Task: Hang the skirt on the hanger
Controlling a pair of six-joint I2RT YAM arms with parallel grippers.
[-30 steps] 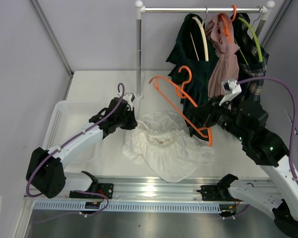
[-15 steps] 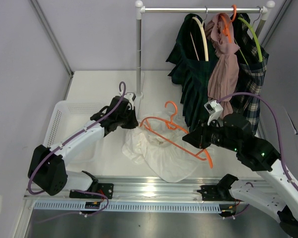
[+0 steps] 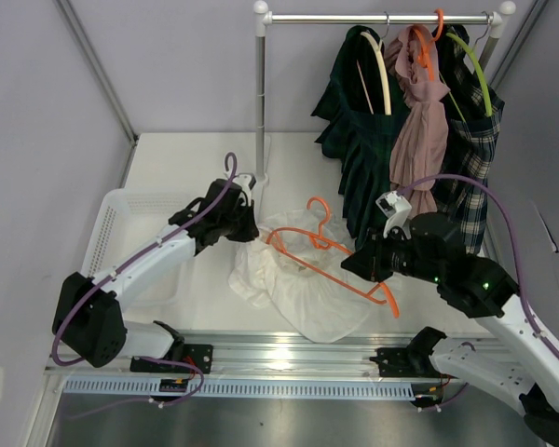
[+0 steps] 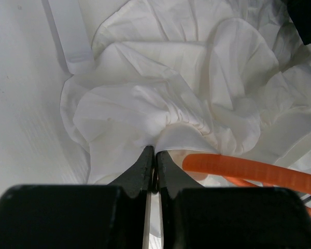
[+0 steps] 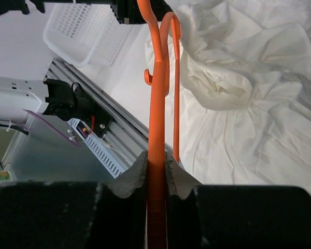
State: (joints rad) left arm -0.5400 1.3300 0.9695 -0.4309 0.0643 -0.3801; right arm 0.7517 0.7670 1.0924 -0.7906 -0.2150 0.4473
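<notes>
The white skirt (image 3: 307,279) lies crumpled on the table in the middle. My left gripper (image 3: 245,228) is shut on the skirt's gathered waistband (image 4: 168,124) at its left edge. My right gripper (image 3: 359,264) is shut on the orange hanger (image 3: 331,256) and holds it over the skirt, its hook pointing up and back. In the right wrist view the hanger's bar (image 5: 156,104) runs straight out between the fingers over the skirt (image 5: 249,88). In the left wrist view one orange hanger arm (image 4: 249,168) lies just right of my left gripper (image 4: 155,151).
A white basket (image 3: 135,233) stands at the left. A clothes rail (image 3: 382,17) at the back carries dark green, pink and plaid garments (image 3: 419,121) on hangers. Its white post (image 3: 259,102) stands just behind the skirt. A metal rail (image 3: 289,358) runs along the near edge.
My right gripper has brought the orange hanger down and left from near the hanging clothes to just above the skirt. My left gripper has stayed on the waistband.
</notes>
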